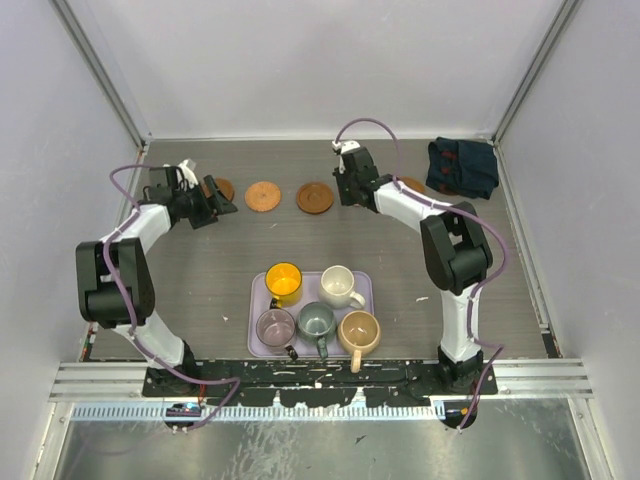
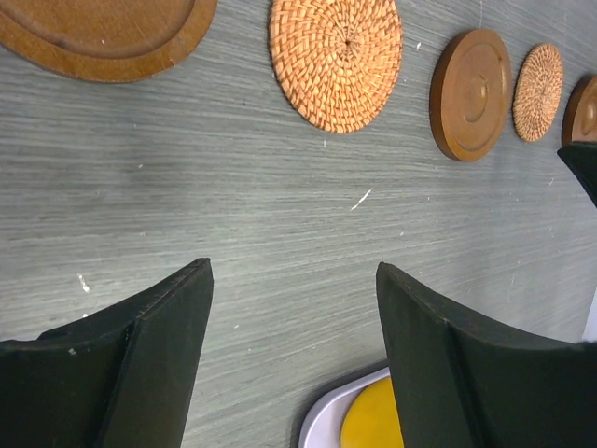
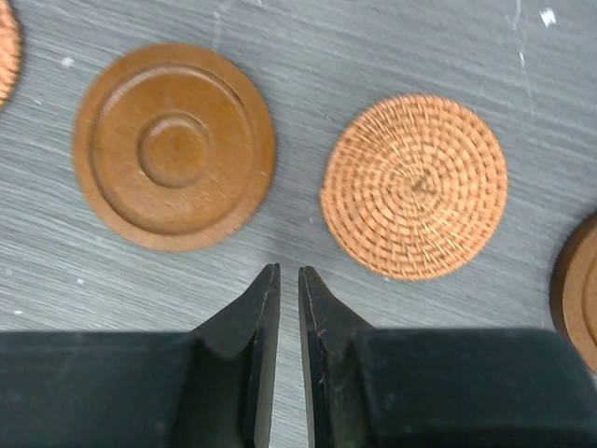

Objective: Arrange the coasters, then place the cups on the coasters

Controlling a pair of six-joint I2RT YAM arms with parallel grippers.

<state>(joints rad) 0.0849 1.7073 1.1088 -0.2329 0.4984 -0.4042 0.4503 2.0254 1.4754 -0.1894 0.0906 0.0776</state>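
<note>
Coasters (image 1: 262, 196) in row just ahead of left gripper (image 2: 291, 271), apart, and right gripper (image 3: 288, 273), nearly together, empty.

leftmost coaster (image 1: 224, 187): part hidden behind left end effector (image 1: 220, 208)
rightmost coaster (image 1: 413, 184): mostly behind right arm (image 1: 400, 205)
yellow cup (image 2: 368, 429): cut by wrist-view bottom edge

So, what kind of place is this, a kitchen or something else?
Most likely a robot test cell, not a kitchen: plain white walls in a metal frame enclose a grey table, and the left arm and right arm are bolted to a rail at its near edge.
</note>
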